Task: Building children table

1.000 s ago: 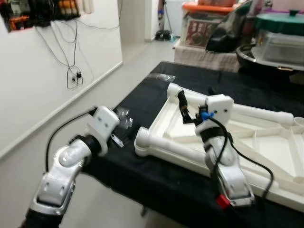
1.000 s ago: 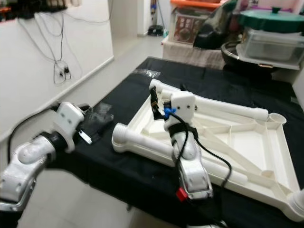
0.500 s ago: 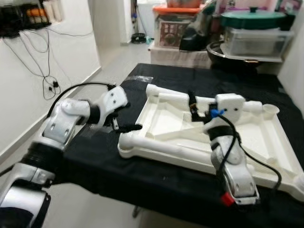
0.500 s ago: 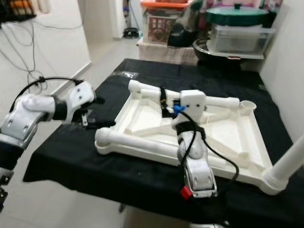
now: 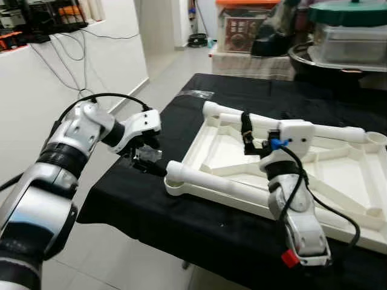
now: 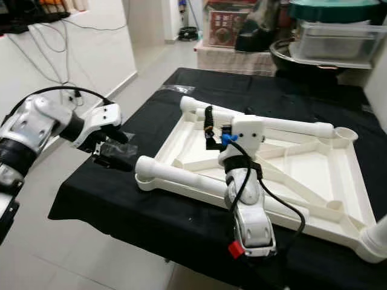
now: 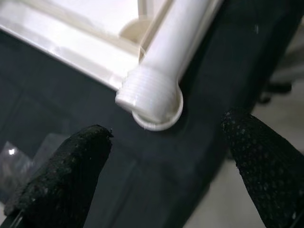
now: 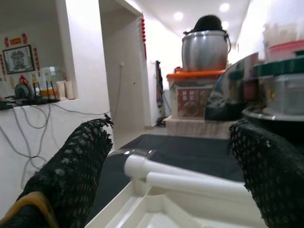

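Across the black-draped bench [image 5: 199, 229] lies the children's table top [image 6: 314, 166], the biggest thing in front of the robot: a cream plastic tray turned underside up, so that its ribs and diagonal braces face the ceiling and the leg sockets are within reach. I'd judge it was laid that way on purpose, since legs can only go on from this side. Round tubes run along its edges, and at the near corner one ends in a threaded socket [image 7: 149, 97] that pokes out just over the bench's dark cloth toward the robot's left.

Next in size, the right arm rests over the tray, its right claw [image 5: 247, 134] held over the far tube with its fingers spread wide and empty; the right wrist view looks between them at that tube and the room beyond. It seems parked there to steady or wait, not to grip.

On the robot's left, the left claw [image 5: 149, 162] hovers low just beside the threaded socket, fingers released and well apart, the socket framed between them in the left wrist view. That lines it up, I think, for work at this corner.

Smallest of all, a clear plastic bag [image 6: 115, 150], crumpled, lies on the cloth right by the left claw; what it holds I cannot tell.
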You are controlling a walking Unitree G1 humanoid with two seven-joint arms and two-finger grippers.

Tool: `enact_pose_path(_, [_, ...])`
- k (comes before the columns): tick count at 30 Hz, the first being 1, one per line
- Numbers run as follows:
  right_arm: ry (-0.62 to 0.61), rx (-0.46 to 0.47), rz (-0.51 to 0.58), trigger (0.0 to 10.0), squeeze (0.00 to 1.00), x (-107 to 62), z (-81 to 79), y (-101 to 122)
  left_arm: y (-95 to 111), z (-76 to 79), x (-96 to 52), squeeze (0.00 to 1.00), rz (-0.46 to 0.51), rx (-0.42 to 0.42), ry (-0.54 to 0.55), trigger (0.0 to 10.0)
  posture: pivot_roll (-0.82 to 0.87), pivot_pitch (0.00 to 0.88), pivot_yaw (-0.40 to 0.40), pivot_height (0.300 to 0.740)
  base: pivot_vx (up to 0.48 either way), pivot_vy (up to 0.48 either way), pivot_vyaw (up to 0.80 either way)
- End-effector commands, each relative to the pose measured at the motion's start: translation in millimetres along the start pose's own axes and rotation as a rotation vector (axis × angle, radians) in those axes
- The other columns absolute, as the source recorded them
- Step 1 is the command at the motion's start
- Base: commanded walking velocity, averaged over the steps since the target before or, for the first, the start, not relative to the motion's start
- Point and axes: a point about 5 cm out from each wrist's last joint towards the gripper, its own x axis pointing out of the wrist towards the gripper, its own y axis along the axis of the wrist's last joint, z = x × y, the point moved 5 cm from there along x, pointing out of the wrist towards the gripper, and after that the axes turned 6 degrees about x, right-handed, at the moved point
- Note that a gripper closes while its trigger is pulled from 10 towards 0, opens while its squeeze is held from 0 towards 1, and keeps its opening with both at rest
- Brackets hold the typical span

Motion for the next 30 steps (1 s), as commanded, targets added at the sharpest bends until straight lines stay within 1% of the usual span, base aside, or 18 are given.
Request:
enact_pose_path(1, [-0.003, 0.012, -0.009, 10.0, 0.0, -2.2, -1.8, 0.1, -4.2, 1.1, 2.3, 0.0, -0.046, 0.034, -0.019, 10.0, 0.1, 0.069, 0.087, 0.74, 0.0, 0.0, 0.0])
enact_pose_path(2, [-0.004, 0.015, -0.007, 10.0, 0.0, -2.4, -2.2, 2.0, -5.7, -1.1, 3.2, 0.0, -0.068, 0.059, -0.005, 10.0, 0.1, 0.076, 0.095, 0.74, 0.0, 0.0, 0.0])
enact_pose_path(5, [-0.005, 0.017, -0.005, 10.0, 0.0, -2.5, -2.5, 3.2, -6.7, -2.5, 3.9, 0.0, -0.081, 0.076, 0.006, 10.0, 0.1, 0.076, 0.095, 0.74, 0.0, 0.0, 0.0])
enact_pose_path(7, [-0.011, 0.022, 0.004, 10.0, 0.0, -3.4, -3.1, 9.1, -4.7, -3.6, 9.0, 0.0, -0.092, 0.122, 0.009, 10.0, 0.09, 0.095, 0.102, 0.74, 0.0, 0.0, 0.0])
enact_pose_path(8, [-0.011, 0.022, 0.004, 10.0, 0.0, -3.4, -3.1, 9.1, -4.7, -3.6, 9.0, 0.0, -0.092, 0.122, 0.009, 10.0, 0.09, 0.095, 0.102, 0.74, 0.0, 0.0, 0.0])
enact_pose_path(10, [-0.03, 0.029, 0.028, 10.0, 0.0, -3.4, -0.7, 19.9, -0.9, -3.0, 18.5, 0.0, -0.097, 0.176, 0.012, 10.0, 0.08, 0.121, 0.113, 0.74, 0.0, 0.0, 0.0])
enact_pose_path(11, [-0.03, 0.029, 0.028, 10.0, 0.0, -3.4, -0.7, 19.9, -0.9, -3.0, 18.5, 0.0, -0.097, 0.176, 0.012, 10.0, 0.08, 0.121, 0.113, 0.74, 0.0, 0.0, 0.0])
enact_pose_path(13, [-0.052, 0.025, 0.048, 10.0, 0.0, -3.2, 3.7, 30.2, 5.1, -2.8, 26.8, 0.0, -0.076, 0.197, 0.017, 10.0, 0.07, 0.138, 0.12, 0.74, 0.0, 0.0, -0.73])
enact_pose_path(14, [-0.052, 0.025, 0.048, 10.0, 0.0, -3.2, 3.7, 30.2, 5.1, -2.8, 26.8, 0.0, -0.076, 0.197, 0.017, 10.0, 0.07, 0.138, 0.12, 0.74, 0.0, 0.0, -0.8])
enact_pose_path(15, [-0.06, 0.025, 0.054, 10.0, 0.0, -3.3, 6.3, 34.7, 8.2, -3.7, 30.1, 0.0, -0.065, 0.202, 0.026, 10.0, 0.06, 0.149, 0.127, 0.74, 0.0, 0.0, -0.8])
enact_pose_path(17, [-0.06, 0.025, 0.054, 10.0, 0.0, -3.3, 6.3, 34.7, 8.2, -3.7, 30.1, 0.0, -0.065, 0.202, 0.026, 10.0, 0.06, 0.149, 0.127, 0.74, 0.0, 0.0, -0.8])
enact_pose_path(19, [-0.064, 0.011, 0.067, 10.0, 0.0, -3.5, 8.9, 41.4, 12.9, -7.3, 33.4, 0.0, -0.062, 0.218, 0.055, 10.0, 0.06, 0.155, 0.126, 0.74, 0.0, 0.0, -0.8])
enact_pose_path(22, [-0.058, 0.012, 0.071, 10.0, 0.0, -3.4, 8.2, 43.5, 14.4, -8.8, 33.1, 0.0, -0.065, 0.227, 0.061, 10.0, 0.06, 0.155, 0.132, 0.74, 0.0, 0.0, -0.8])
enact_pose_path(24, [-0.056, 0.02, 0.068, 10.0, 0.0, -3.0, 6.5, 43.2, 15.8, -11.8, 28.8, 0.0, -0.072, 0.229, 0.067, 10.0, 0.07, 0.151, 0.123, 0.74, 0.0, 0.0, -0.8])
enact_pose_path(27, [-0.056, 0.024, 0.064, 10.0, 0.0, -3.0, 5.9, 42.4, 15.6, -12.5, 27.2, 0.0, -0.075, 0.227, 0.067, 10.0, 0.07, 0.151, 0.123, 0.74, 0.0, 0.0, -0.8])
enact_pose_path(30, [-0.041, 0.046, 0.053, 10.0, 0.0, -3.2, -1.6, 40.5, 15.6, -15.9, 18.8, 0.0, -0.071, 0.202, 0.074, 10.0, 0.08, 0.141, 0.117, 0.74, 0.0, 0.0, -0.8])
